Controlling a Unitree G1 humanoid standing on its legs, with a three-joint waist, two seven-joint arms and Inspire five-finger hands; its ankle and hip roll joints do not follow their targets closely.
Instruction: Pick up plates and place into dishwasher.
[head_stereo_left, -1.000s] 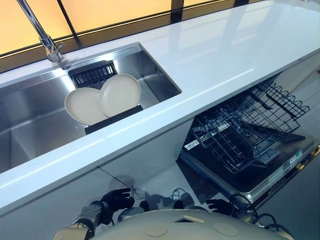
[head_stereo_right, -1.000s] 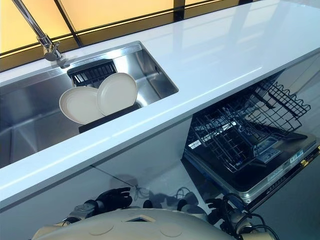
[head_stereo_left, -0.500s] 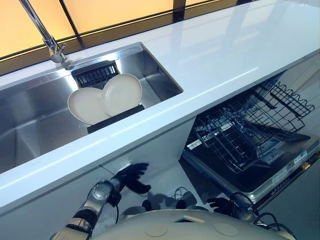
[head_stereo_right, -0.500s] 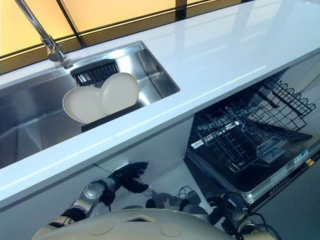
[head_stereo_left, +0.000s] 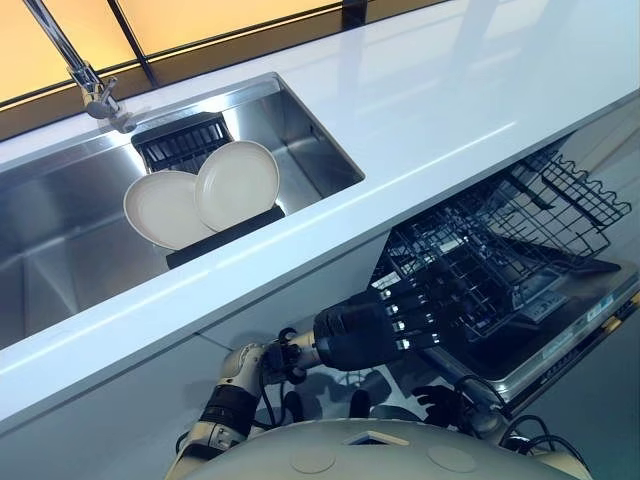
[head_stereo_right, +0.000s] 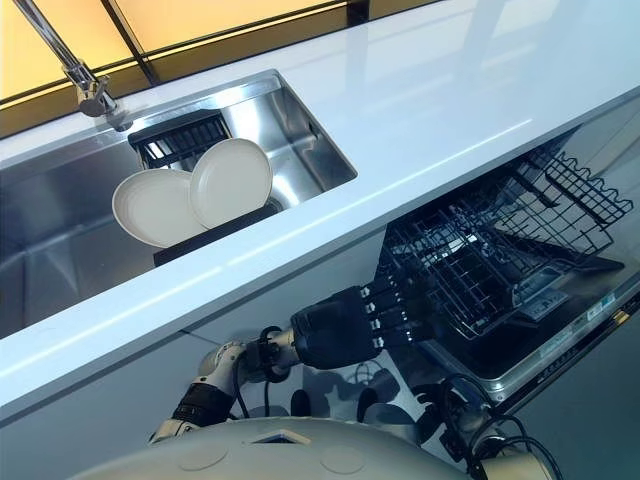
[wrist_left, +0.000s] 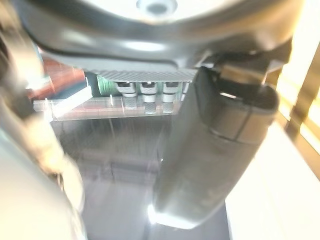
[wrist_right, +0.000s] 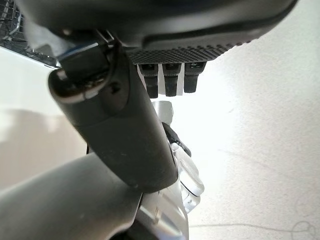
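My left hand (head_stereo_left: 365, 335) is swinging up in front of the counter (head_stereo_left: 430, 110), fingers (head_stereo_left: 420, 318) stretched out straight and holding nothing, well apart from the plates (head_stereo_left: 205, 195). Two plates, round and cream-white, lean upright and overlapping on a dark rack (head_stereo_left: 225, 237) in the steel sink (head_stereo_left: 300, 150). My right hand (head_stereo_left: 440, 408) hangs low beside the open dishwasher (head_stereo_left: 520, 330), fingers curled loosely on nothing. One wire basket (head_stereo_left: 490, 260) is pulled out.

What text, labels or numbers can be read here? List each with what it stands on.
None can be read.
White label on the dishwasher rack: print too small.
Stickers on the dishwasher door edge: print too small.
Plates, sink, countertop, faucet: no markings seen.
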